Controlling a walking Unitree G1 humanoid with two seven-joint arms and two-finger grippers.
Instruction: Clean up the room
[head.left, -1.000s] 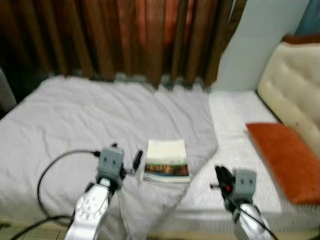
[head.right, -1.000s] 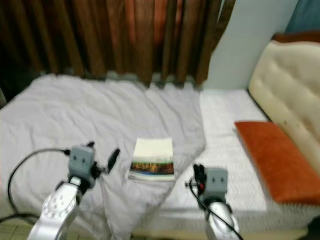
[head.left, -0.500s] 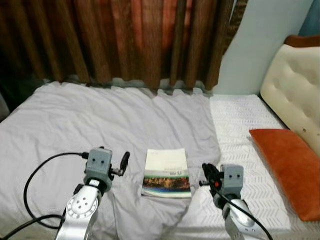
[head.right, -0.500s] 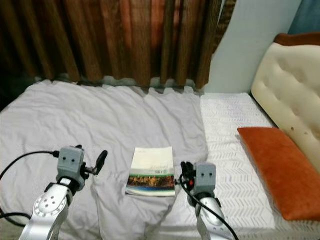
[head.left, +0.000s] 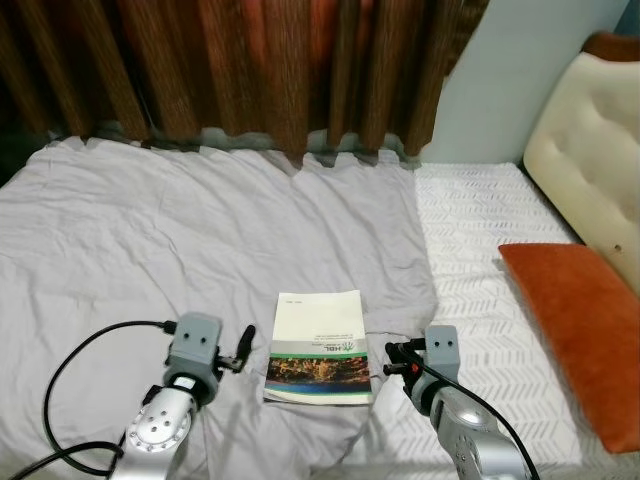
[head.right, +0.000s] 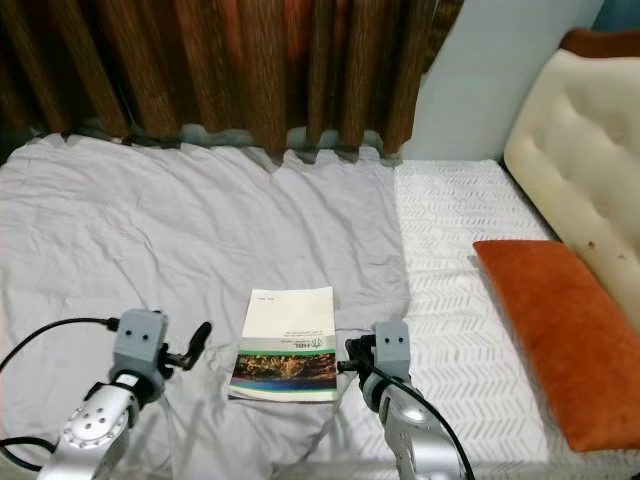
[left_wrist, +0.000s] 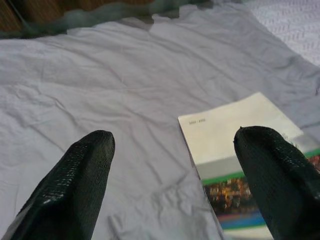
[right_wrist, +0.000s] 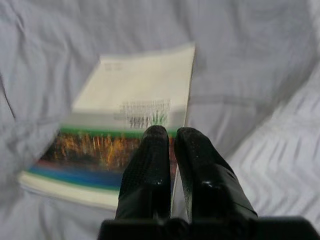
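Left to right across the bed (head.left: 120, 230): the left gripper (head.left: 243, 346) hovered well above the grey sheet (head.left: 200, 240), its jaws spread wide apart, with one fingertip (left_wrist: 272, 165) overlapping the middle of the book in the wrist view; the book (head.left: 318, 334) lay flat and closed on the sheet near the bed's front edge, between the two arms; the right gripper (head.left: 392, 358) sat just beside the book's right edge, jaws pressed together and holding nothing; an orange pillow (head.left: 585, 330) rested well apart on the white patterned mattress cover (head.left: 480, 240), by the cream headboard (head.left: 585, 150). The step in hand was judged to be picking up the book: a sound grasp would bring one open pair of jaws over a free edge, slip the lower finger beneath the cover without dragging the loose sheet, and close across the full thickness. The cover bore a pale upper half, a green band and a landscape photograph; small dark print was present but too fine to read
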